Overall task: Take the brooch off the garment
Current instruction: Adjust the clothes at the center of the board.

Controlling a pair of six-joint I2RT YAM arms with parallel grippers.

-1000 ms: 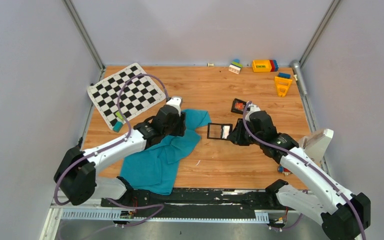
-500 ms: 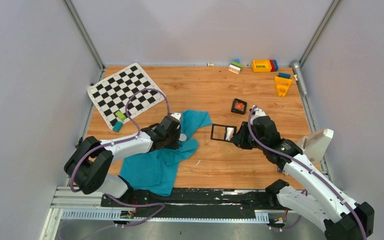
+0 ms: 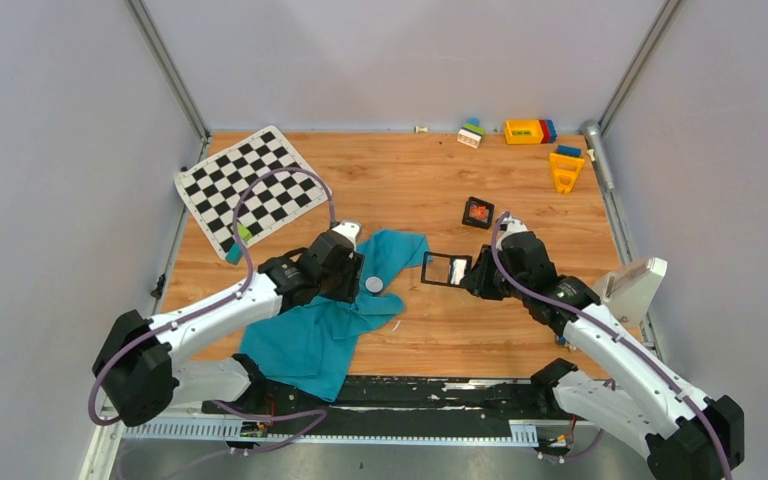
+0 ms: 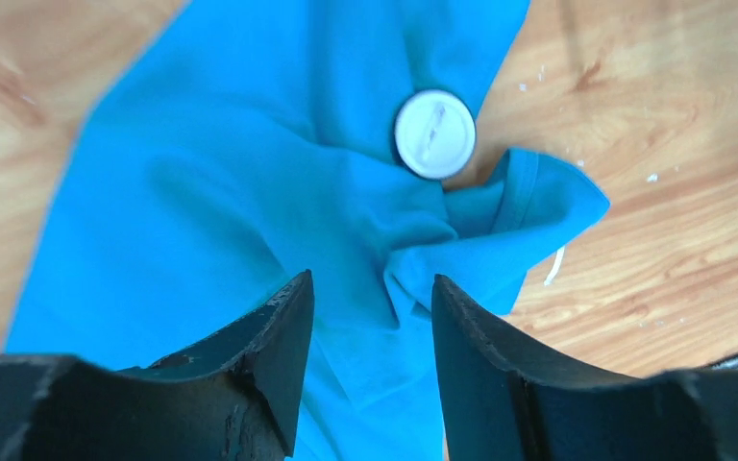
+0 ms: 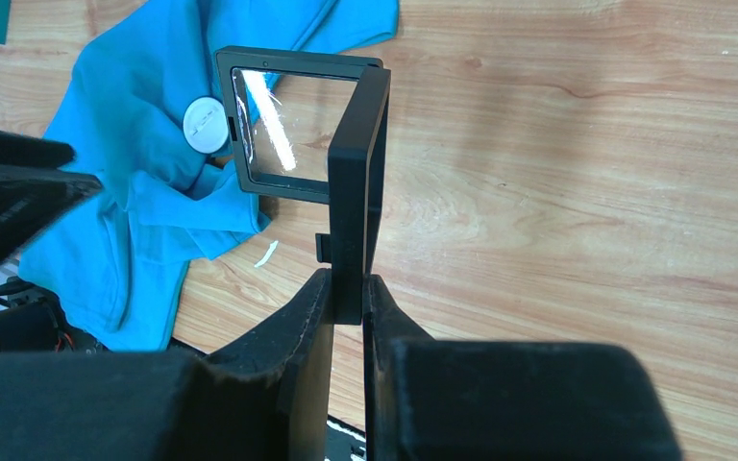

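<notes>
At the far left corner of the tabletop (image 3: pixel 420 170) lies a checkered mat (image 3: pixel 252 188), set aside and, I'd say, no part of this job. Nearer, at the left front, the garment (image 3: pixel 310 335) is spread in a rumpled heap with one end bunched toward the middle of the tabletop. The brooch (image 4: pixel 434 133), a small round white disc, sits on the cloth near that end, just beside a folded flap. The left fingers (image 4: pixel 269 355) are spread apart with nothing between them, poised over the creased cloth a little short of the brooch. Whether their tips touch the fabric I cannot tell. My guess is that they are there to pin the cloth down or to line up for a pinch on the disc, since the brooch should only come free if the fabric around it is kept from lifting. To the right, near the garment's edge, the right fingers (image 5: pixel 293 336) are pressed onto one thin half of a black box (image 5: pixel 293 125). It is hinged open and held up on edge, its clear-windowed half turned toward the brooch. It looks to be held open close by so the brooch has somewhere to go once it is off. Beyond it a second box (image 3: pixel 477 212), with something orange inside, rests on the tabletop. Toy blocks (image 3: pixel 523 131) sit along the far right edge, well apart from all this.
</notes>
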